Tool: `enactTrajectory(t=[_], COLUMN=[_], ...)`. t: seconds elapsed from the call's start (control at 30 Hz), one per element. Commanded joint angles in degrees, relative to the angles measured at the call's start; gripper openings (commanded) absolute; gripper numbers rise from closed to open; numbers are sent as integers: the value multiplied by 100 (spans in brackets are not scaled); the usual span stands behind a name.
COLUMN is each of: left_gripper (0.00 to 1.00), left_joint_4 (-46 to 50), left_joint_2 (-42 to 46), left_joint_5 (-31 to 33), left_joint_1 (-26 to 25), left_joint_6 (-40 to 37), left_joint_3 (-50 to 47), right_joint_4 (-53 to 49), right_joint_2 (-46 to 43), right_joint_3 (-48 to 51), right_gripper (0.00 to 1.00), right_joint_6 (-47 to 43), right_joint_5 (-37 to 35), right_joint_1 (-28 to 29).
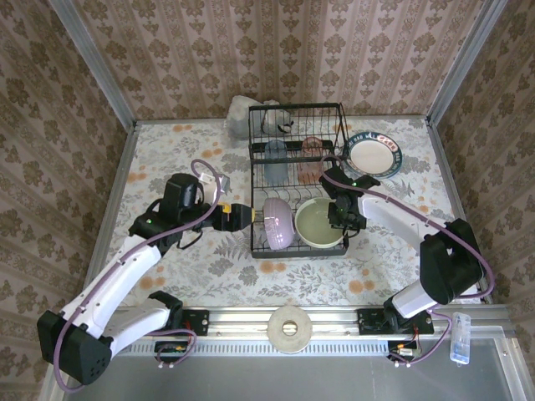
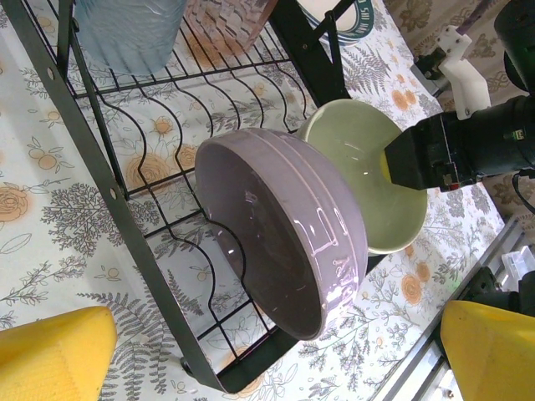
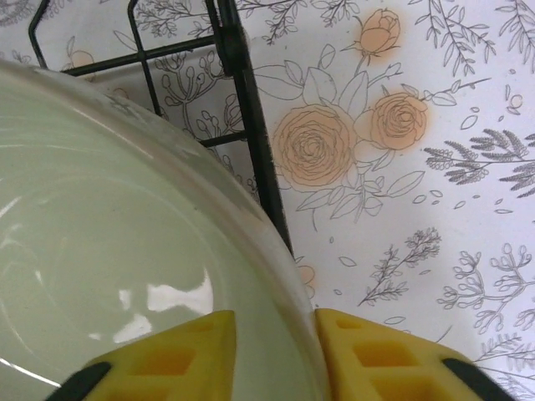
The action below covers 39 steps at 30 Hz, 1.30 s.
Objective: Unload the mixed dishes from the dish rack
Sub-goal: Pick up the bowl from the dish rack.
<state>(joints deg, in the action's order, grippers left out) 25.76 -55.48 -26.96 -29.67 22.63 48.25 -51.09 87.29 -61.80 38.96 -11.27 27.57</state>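
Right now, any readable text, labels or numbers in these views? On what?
No text can be read in these views.
white plate: red and white marks on the dark rim, too small to read.
lavender bowl: ridges, no lettering that I can make out.
pale green bowl: plain, no marking.

White arms [image 1: 125, 267], black joints, purple cables [image 1: 205, 167], yellow fingers [image 2: 50, 351].

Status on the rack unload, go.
Left pincer open, facing lavender bowl. Right pincer astride pale green bowl rim, grip unconfirmed. Both bowls side by side in dish rack; rack wire close beside right pincer.
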Motion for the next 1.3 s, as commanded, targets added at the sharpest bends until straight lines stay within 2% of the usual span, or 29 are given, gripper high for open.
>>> enactTrajectory(t=[0.0,0.2,1.0,1.27], left_gripper=[100,100,100,100], left_joint_4=[99,95,207,316], left_joint_2=[99,142,63,79], left_joint_5=[48,86,168,100], left_joint_1=[-48,-48,-48,-52], left_joint_6=[-137,-180,-266,-326], left_joint_3=[-42,-86,4,245], right_joint_4=[1,-89,-305,-312], right_joint_2=[79,46,-1028,-1737], right_joint_3=[-216,-349,-499,-475], right_gripper=[21,0,0,0], right_joint_6=[93,87,-20,-59], right_joint_5=[-84,-204,-741,-411], right_joint_1=[33,29,-354,-635])
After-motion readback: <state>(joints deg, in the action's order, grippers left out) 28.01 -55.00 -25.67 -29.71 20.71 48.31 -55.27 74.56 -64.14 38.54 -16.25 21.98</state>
